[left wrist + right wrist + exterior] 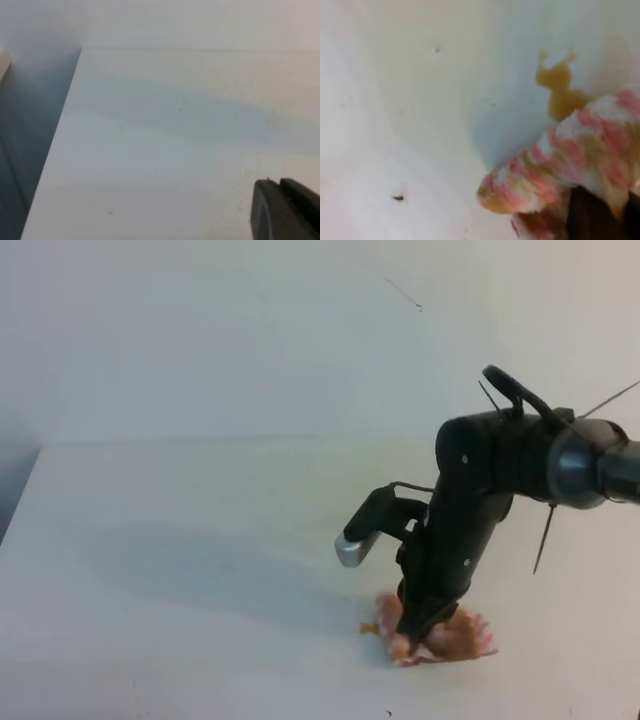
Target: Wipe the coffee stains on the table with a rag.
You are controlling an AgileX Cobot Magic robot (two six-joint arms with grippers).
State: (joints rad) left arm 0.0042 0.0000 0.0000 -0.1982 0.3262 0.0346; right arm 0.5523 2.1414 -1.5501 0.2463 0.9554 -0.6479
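Observation:
The orange-pink and white rag (455,638) lies bunched on the white table (200,540), and my right gripper (418,628) is shut on it from above, pressing it down. In the right wrist view the rag (560,165) fills the lower right, with a dark finger (590,217) behind it. An amber-brown coffee stain (560,85) with lobed edges shows just beyond the rag's edge; part of it runs under the cloth. In the high view a small bit of the stain (369,628) peeks out left of the rag. Only a dark corner of my left gripper (286,210) shows, over bare table.
The table's left edge (60,130) drops to a dark gap in the left wrist view. A pale wall (250,330) rises behind the table's far edge. A few tiny dark specks (397,198) dot the surface.

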